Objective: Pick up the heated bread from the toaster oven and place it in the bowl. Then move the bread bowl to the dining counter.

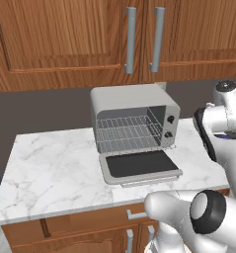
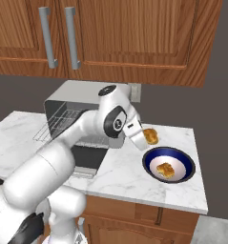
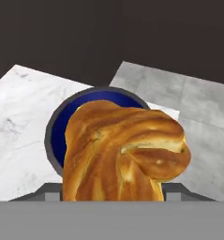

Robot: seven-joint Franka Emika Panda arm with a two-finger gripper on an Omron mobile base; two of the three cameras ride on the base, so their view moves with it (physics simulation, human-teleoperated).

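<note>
The left base view was taken from behind and left of the arm, looking forward and down at the white-grey marble worktop (image 1: 50, 163); the boxy light-grey toaster oven with its dropped dark-glass door (image 1: 134, 123) was faced nearly head-on, at middling range, under brown wooden wall cabinets (image 1: 65, 39).

The right base view was set behind and to the right, aimed forward and down toward the worktop's right end; the same worktop (image 2: 120, 176), oven (image 2: 67, 109) and cabinets (image 2: 134, 38) were shared, seen more obliquely.

The hand view was pointed steeply down along the gripper, very close above the shallow round dark-blue bowl (image 3: 57, 122) near the worktop's right edge.
</note>
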